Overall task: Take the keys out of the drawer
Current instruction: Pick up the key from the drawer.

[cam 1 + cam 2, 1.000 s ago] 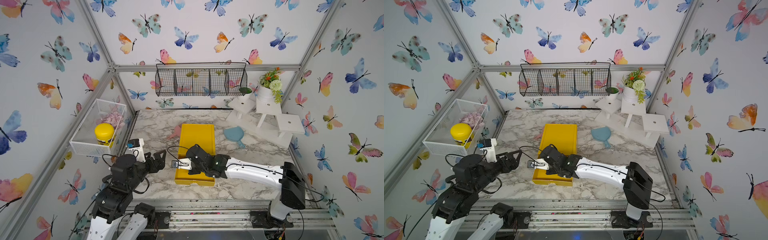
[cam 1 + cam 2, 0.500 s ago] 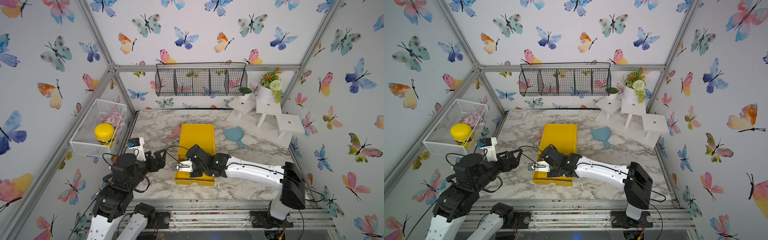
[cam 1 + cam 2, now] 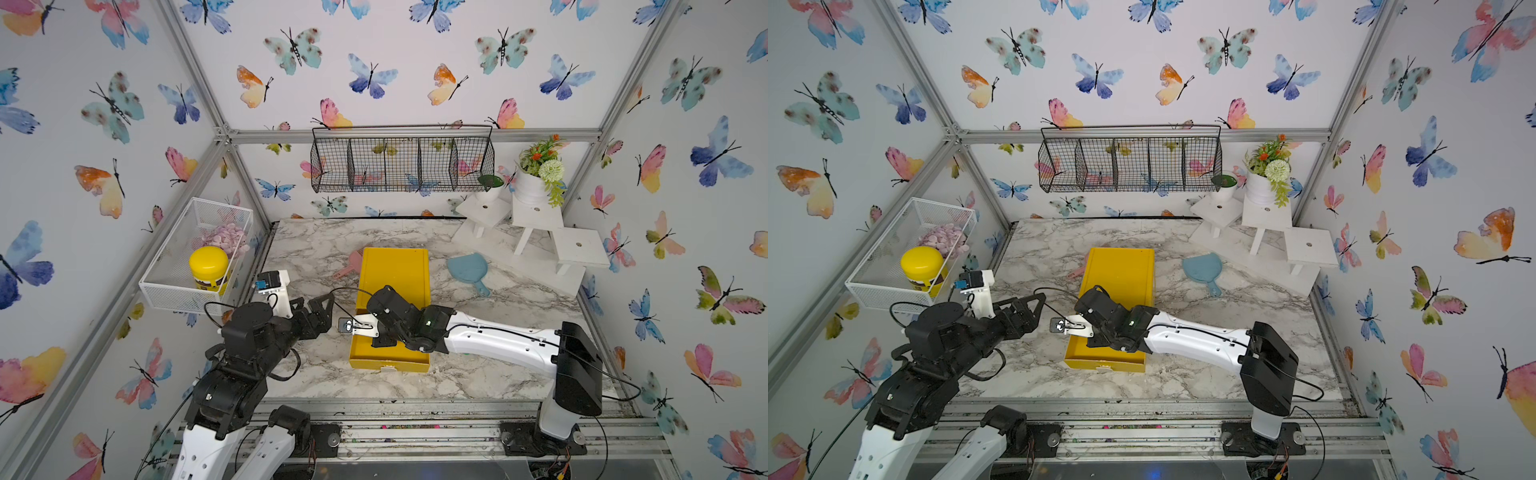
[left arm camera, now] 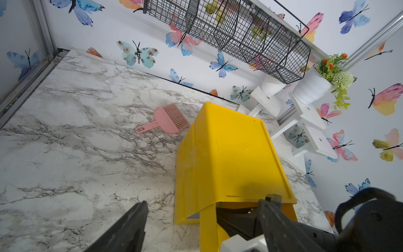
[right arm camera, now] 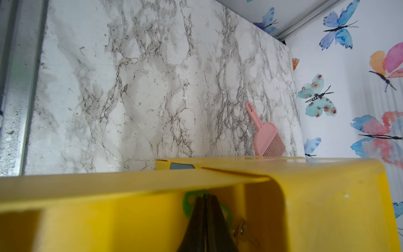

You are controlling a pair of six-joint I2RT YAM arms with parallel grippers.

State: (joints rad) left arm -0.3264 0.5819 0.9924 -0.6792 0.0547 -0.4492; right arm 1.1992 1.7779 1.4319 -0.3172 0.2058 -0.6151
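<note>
The yellow drawer (image 3: 388, 362) stands pulled out toward the table's front from its yellow cabinet (image 3: 395, 270). Reaching down inside it is my right gripper (image 5: 205, 197), shut in front of the green tag (image 5: 188, 201) of the keys. A silver key (image 5: 238, 228) shows blurred beside the fingers. In both top views my right wrist (image 3: 1100, 316) hides the keys and the drawer's inside. My left gripper (image 3: 322, 313) hovers open just left of the drawer (image 4: 208, 227), holding nothing, its fingers (image 4: 130, 227) spread wide.
A pink brush (image 4: 165, 120) lies left of the cabinet and a blue dustpan (image 3: 469, 270) to its right. On the left wall hangs a white mesh basket (image 3: 166, 286) with a yellow jar (image 3: 208, 266). White stands with a plant (image 3: 540, 174) fill the back right.
My right wrist has edged slightly to the left over the drawer. The left arm has not moved.
</note>
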